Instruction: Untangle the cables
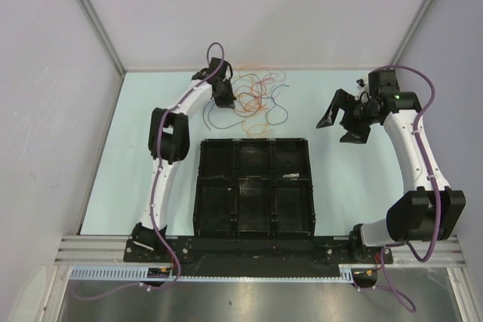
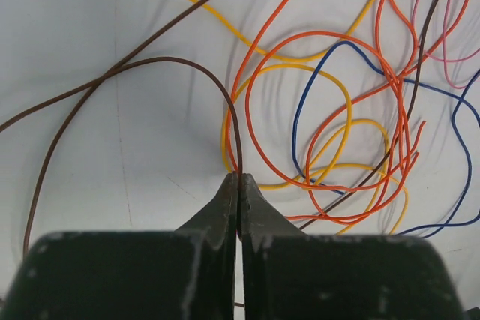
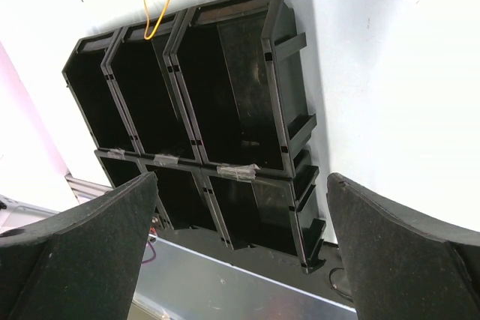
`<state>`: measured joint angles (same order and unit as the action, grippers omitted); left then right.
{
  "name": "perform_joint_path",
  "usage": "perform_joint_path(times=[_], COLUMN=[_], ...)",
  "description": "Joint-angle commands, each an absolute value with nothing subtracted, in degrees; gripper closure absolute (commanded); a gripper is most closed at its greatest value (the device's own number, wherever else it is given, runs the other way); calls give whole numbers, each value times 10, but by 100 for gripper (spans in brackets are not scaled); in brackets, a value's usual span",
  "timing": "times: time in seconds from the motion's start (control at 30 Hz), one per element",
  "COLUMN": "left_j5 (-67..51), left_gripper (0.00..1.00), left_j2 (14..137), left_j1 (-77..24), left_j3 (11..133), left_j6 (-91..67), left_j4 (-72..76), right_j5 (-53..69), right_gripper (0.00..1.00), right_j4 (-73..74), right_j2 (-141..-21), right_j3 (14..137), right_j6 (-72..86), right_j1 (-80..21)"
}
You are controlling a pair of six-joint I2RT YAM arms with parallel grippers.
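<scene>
The cables (image 1: 255, 98) lie in a loose tangle of thin orange, yellow, blue and brown wires on the pale table at the back centre. My left gripper (image 1: 224, 93) is at the tangle's left edge. In the left wrist view it (image 2: 240, 179) is shut on a brown wire (image 2: 161, 58) that loops up and left from the jaws. Orange loops (image 2: 330, 34), a yellow wire (image 2: 300, 61) and a blue wire (image 2: 296, 121) spread to the right of it. My right gripper (image 1: 343, 118) hangs open and empty to the right of the tangle, apart from it; its fingers (image 3: 90, 237) frame the tray.
A black tray (image 1: 255, 186) with six compartments sits in the middle, in front of the tangle; it also shows in the right wrist view (image 3: 225, 73). Grey walls enclose the table on the left, back and right. A metal rail runs along the near edge.
</scene>
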<state>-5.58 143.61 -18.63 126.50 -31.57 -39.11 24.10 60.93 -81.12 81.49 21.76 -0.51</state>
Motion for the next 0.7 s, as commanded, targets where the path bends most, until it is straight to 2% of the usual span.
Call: perform_joint_path(times=[0.0, 0.37, 0.53, 0.67], left_j5=[-19, -3, -24, -84], left_gripper=[100, 100, 100, 100], left_j2=[1365, 1206, 1135, 1076], left_j1=[-187, -182, -183, -184], left_j3=[1309, 1363, 1379, 1380], left_j6=[-324, -344, -352, -349], left_j4=[-403, -461, -440, -380], right_j5=[248, 272, 284, 292], right_gripper=[0, 0, 0, 0], right_j4=[603, 580, 564, 554], right_j2=[-808, -819, -825, -829], right_j3=[830, 830, 830, 830], right_j6=[208, 218, 224, 229], right_j1=[-4, -10, -30, -41])
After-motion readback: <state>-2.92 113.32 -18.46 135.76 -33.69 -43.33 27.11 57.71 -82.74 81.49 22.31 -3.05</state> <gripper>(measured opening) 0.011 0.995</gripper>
